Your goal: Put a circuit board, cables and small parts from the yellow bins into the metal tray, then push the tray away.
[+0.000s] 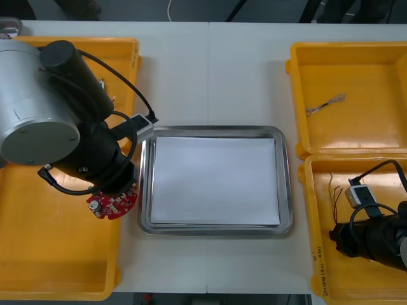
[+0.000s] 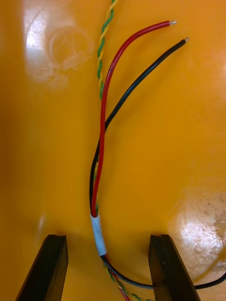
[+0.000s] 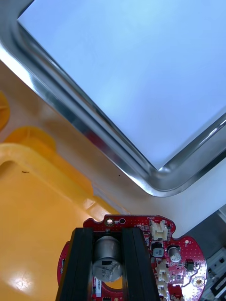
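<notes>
Beside white-lined tray [image 1: 286, 184], left claw [image 3: 108, 235], board [image 3: 181, 254] clamped

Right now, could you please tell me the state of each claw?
Left claw: shut on the circuit board, beside the tray.
Right claw: open, over the cables in a yellow bin.

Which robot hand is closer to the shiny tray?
Left. The left gripper, shut on the round red circuit board, is just left of the metal tray; the open right gripper is farther off, over cables in a yellow bin.
</notes>
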{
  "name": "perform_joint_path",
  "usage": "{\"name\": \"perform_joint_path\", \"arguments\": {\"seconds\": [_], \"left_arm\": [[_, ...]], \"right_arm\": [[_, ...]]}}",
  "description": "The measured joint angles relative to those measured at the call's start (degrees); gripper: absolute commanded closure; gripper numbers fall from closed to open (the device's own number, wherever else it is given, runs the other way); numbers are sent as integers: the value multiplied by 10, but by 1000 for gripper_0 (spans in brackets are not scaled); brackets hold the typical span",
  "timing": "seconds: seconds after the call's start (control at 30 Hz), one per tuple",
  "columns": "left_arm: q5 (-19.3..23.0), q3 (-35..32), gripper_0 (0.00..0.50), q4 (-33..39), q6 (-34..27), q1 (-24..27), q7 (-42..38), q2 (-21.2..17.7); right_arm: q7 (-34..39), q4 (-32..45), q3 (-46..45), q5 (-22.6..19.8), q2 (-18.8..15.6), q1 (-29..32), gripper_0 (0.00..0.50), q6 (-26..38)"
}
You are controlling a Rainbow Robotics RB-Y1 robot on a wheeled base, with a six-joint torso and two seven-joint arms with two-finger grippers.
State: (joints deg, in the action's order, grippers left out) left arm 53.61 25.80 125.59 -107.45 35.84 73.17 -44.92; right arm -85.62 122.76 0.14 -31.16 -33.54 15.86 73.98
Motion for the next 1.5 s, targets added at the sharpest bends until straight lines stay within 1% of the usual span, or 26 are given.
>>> {"name": "perform_joint_path", "arguments": {"seconds": [0.2, 0.23, 0.3, 0.33, 0.37, 0.4, 0.43, 0.57, 0.67, 0.87, 1.07, 1.17, 1.37, 1.4, 1.43, 1.47, 1.5], "left_arm": [[-25, 48, 500, -43, 23, 37, 0, 35], [-28, 55, 500, -51, 30, 41, 0, 42], [-32, 71, 500, -68, 50, 49, 0, 54], [-34, 79, 500, -75, 60, 52, -1, 59], [-37, 87, 500, -82, 71, 55, -1, 64], [-40, 94, 500, -88, 81, 57, -1, 68], [-43, 102, 500, -94, 91, 60, -1, 72], [-53, 129, 500, -118, 131, 63, -1, 84], [-69, 149, 500, -133, 158, 63, -1, 91], [-91, 190, 500, -170, 219, 63, -1, 97], [-110, 215, 500, -189, 251, 65, -1, 97], [-113, 221, 499, -200, 263, 65, -2, 97], [-122, 229, 493, -204, 271, 65, -2, 98], [-122, 229, 425, -204, 271, 65, -2, 99], [-122, 229, 282, -204, 271, 65, -2, 99], [-122, 229, 234, -204, 272, 65, -2, 100], [-122, 229, 106, -204, 272, 65, -2, 100]], "right_arm": [[0, 0, 3, 7, 0, 4, 0, -10], [0, 0, 3, 7, 0, 4, 42, -11], [0, 0, 3, 8, 0, 5, 263, -11], [0, 0, 3, 9, 0, 5, 311, -11], [0, 0, 3, 9, 0, 5, 394, -11], [0, 0, 3, 10, 0, 5, 464, -11], [0, 0, 3, 10, 0, 6, 500, -11], [0, 0, 3, 10, 0, 7, 500, -12], [0, 0, 3, 10, 0, 7, 500, -12], [0, 0, 3, 10, 0, 7, 500, -12], [-4, 6, 2, 10, 0, 7, 500, -7], [-5, 21, -1, 10, 0, 7, 500, 31], [-20, 80, -31, 9, 0, 7, 500, 116], [-28, 91, -38, 8, 0, 7, 500, 131], [-32, 102, -46, 7, 0, 7, 500, 144], [-36, 113, -54, 6, 0, 6, 500, 156], [-37, 125, -62, 4, 0, 6, 500, 172]]}}
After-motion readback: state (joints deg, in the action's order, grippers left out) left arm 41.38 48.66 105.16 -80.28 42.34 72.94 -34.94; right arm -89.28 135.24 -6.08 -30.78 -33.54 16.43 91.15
